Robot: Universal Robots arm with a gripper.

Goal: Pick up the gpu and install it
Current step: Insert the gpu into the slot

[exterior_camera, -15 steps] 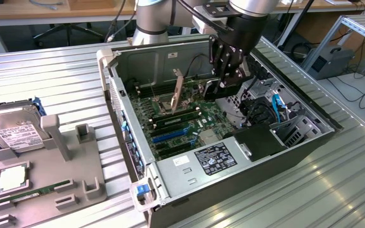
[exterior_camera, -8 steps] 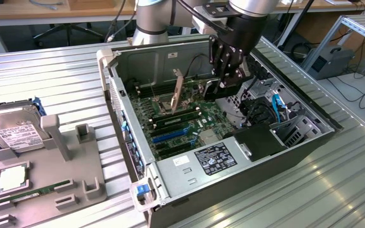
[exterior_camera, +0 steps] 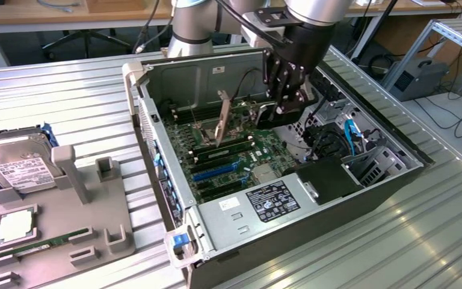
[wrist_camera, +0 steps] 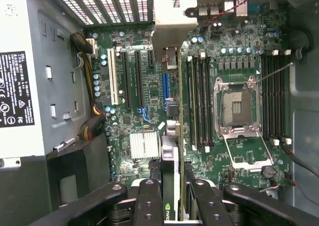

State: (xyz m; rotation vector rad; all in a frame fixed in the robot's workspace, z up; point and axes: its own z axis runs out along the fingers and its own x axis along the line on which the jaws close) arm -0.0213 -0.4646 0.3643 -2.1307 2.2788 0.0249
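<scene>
Item: the gpu (wrist_camera: 170, 173), a thin flat dark expansion card with a pale silvery metal bracket (wrist_camera: 172, 21).
Location: it is standing on edge inside the open dark tower case (exterior_camera: 351, 211) on the ribbed metal table (exterior_camera: 62, 96). It is hanging over the green motherboard (wrist_camera: 152, 86), in line with the blue slot (wrist_camera: 166, 86).
Holder: the black two-fingered tool (wrist_camera: 172, 198) is clamping the card's top edge, at the end away from the bracket.
Handling, as judged: light, stiff and fragile. Taking it by the board edge is sparing the components and contacts.
Seating: cannot tell.

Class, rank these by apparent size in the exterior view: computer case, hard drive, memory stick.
1. computer case
2. hard drive
3. memory stick, about as long as the drive but far thinner
</scene>
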